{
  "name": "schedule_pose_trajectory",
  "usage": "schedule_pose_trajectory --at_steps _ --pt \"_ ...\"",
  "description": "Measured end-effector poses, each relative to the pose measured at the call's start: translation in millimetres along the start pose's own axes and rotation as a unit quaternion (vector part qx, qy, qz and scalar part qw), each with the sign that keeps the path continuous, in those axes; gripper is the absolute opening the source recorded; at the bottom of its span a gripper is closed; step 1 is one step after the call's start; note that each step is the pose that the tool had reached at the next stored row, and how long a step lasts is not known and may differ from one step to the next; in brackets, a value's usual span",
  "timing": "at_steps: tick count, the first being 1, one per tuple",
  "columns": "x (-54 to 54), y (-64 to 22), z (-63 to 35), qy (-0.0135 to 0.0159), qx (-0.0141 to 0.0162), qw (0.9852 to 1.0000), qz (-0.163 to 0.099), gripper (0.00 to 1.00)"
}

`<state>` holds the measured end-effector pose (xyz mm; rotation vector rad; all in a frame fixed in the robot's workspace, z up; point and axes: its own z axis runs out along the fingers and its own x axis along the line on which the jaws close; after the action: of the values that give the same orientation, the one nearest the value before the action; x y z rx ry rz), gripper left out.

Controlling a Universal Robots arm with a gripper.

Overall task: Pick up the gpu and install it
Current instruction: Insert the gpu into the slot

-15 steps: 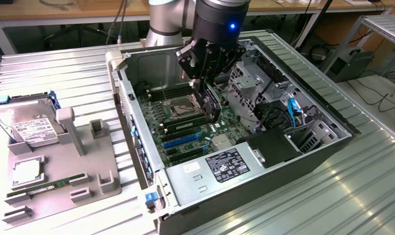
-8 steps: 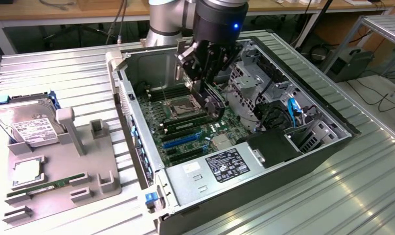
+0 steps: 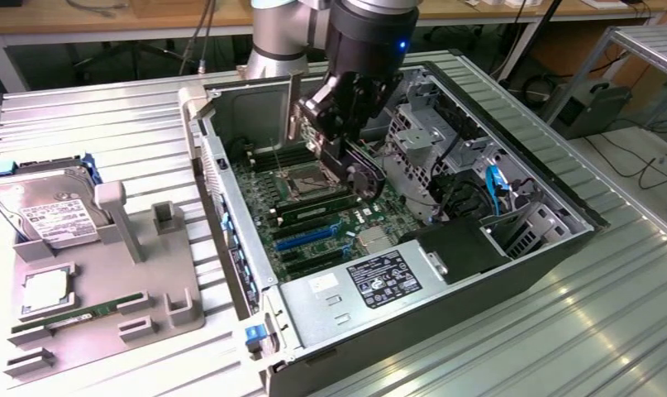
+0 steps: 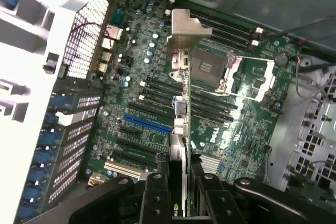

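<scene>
My gripper [image 4: 178,182] is shut on the gpu [image 4: 179,103], a thin card seen edge-on that runs out from between the fingers, with its slim metal bracket [image 4: 184,27] at the far end. Gripper and card hang over the green motherboard [image 4: 247,129] inside the open computer case, above the rows of expansion slots and beside the blue slot [image 4: 147,124]. In the exterior view the gripper [image 3: 331,153] is about level with the case's top rim, and the gpu's bracket [image 3: 294,107] stands upright on its left side.
The CPU socket [image 4: 210,69] and memory slots lie close under the card. A drive cage [image 3: 427,141] and power supply [image 3: 383,277] crowd the case. At the exterior view's left, a grey fixture [image 3: 145,248] carries a hard drive [image 3: 46,211], a CPU [image 3: 45,289] and a green RAM stick [image 3: 74,318].
</scene>
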<state>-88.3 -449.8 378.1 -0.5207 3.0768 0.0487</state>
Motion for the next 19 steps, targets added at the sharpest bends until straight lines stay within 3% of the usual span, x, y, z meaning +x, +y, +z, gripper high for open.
schedule_pose_trajectory --at_steps 4,9,14,17,19 --pt "0.1 -0.1 3.0 0.0026 -0.0016 0.999 -0.044 0.26" --pt "0.2 -0.2 7.3 0.0069 -0.0041 0.9947 -0.103 0.26" --pt "0.4 -0.4 13.6 0.0103 -0.0063 0.984 -0.178 0.26" --pt "0.4 -0.4 16.0 0.0114 -0.007 0.9786 -0.205 0.26" --pt "0.5 -0.5 18.1 0.0122 -0.0075 0.9737 -0.228 0.26"
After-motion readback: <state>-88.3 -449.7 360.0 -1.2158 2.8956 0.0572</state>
